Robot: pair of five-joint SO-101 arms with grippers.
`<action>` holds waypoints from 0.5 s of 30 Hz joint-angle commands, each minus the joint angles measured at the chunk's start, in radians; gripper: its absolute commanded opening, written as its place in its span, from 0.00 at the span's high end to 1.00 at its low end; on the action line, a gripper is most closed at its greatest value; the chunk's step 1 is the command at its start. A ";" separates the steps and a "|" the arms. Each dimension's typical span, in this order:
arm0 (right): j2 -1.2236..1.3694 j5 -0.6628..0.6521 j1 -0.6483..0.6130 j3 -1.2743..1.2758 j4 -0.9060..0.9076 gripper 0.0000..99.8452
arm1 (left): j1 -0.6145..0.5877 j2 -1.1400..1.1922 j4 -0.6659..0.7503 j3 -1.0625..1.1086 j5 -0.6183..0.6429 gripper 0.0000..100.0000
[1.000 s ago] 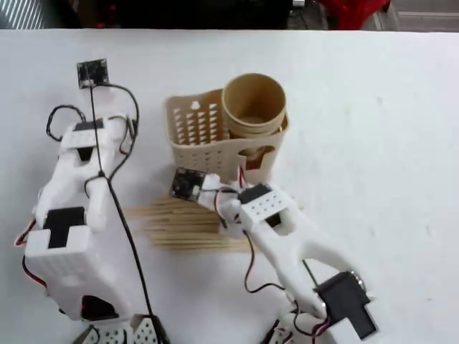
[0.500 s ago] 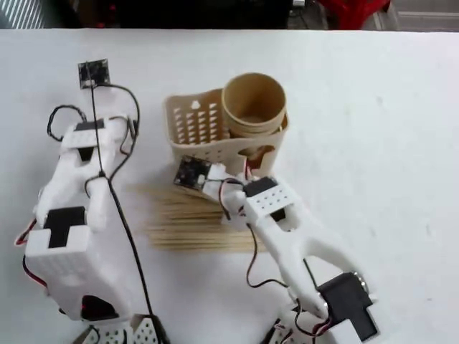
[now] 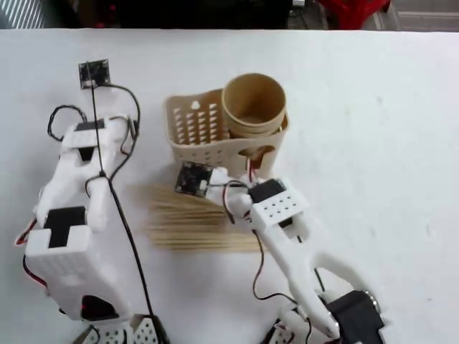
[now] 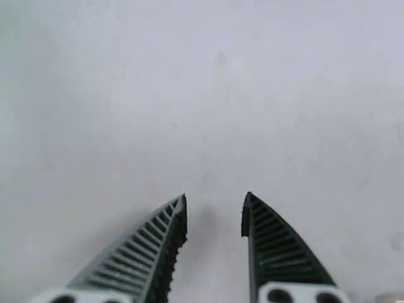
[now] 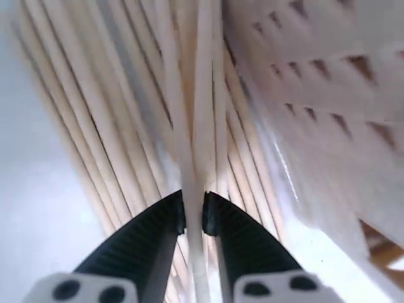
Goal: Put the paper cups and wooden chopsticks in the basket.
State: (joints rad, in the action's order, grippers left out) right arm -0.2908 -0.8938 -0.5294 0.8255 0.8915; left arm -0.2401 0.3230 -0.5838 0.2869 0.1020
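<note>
Now the right hand (image 5: pixel 194 218), clamped on the wooden chopsticks (image 3: pixel 183 222), has shifted rightward.

The high view looks down over the whole tabletop (image 3: pixel 373 107). Both wrist views sit close above it; the right one shares the chopsticks (image 5: pixel 120 95) with the high view.

Cream basket (image 3: pixel 195 132) (rows of slots); tan paper cups (image 3: pixel 253 107); pale wooden chopsticks (image 3: pixel 179 223); white table (image 3: pixel 373 107).
</note>
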 commanded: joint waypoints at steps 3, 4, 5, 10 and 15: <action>0.082 -0.023 -0.001 -0.005 -0.064 0.81 | 0.015 -0.008 -0.003 -0.046 -0.011 0.84; 0.099 -0.023 -0.005 -0.005 -0.074 0.82 | 0.015 -0.008 -0.003 -0.046 -0.011 0.84; 0.114 -0.023 -0.007 -0.005 -0.084 0.83 | 0.015 -0.008 -0.003 -0.046 -0.011 0.84; 0.127 -0.023 -0.008 -0.009 -0.099 0.87 | 0.015 -0.008 -0.003 -0.048 -0.011 0.84; 0.133 0.025 -0.070 -0.005 -0.117 0.87 | 0.015 -0.008 -0.003 -0.048 -0.011 0.84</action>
State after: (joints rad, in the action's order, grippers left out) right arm -0.1527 -0.8938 -0.5570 0.8286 0.7933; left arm -0.2401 0.3230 -0.5838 0.2869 0.1020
